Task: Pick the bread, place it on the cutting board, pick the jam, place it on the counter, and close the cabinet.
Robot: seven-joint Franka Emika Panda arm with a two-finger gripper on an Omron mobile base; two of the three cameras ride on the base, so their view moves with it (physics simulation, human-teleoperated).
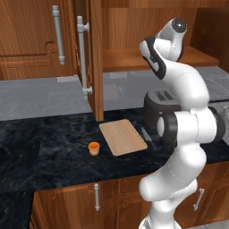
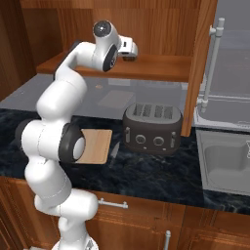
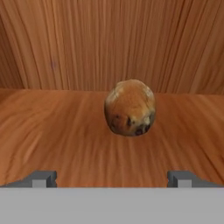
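Note:
The bread (image 3: pixel 130 107), a mottled brown lump, sits on the wooden shelf of the cabinet (image 2: pixel 146 66), straight ahead of my gripper (image 3: pixel 112 179). My gripper is open; its fingertips (image 3: pixel 41 178) stand wide apart, short of the bread and not touching it. In the right base view the gripper (image 2: pixel 131 54) reaches onto the shelf. The cabinet door (image 1: pixel 95 58) hangs open. On the counter (image 1: pixel 53 147) lies the cutting board (image 1: pixel 122 137), bare, with the orange jam (image 1: pixel 93 148) standing just left of it.
A dark toaster (image 2: pixel 152 127) stands on the counter under the shelf, right of the board. A steel sink (image 2: pixel 227 163) lies at the far right. The open door's edge and long handle (image 1: pixel 82 58) jut out over the counter.

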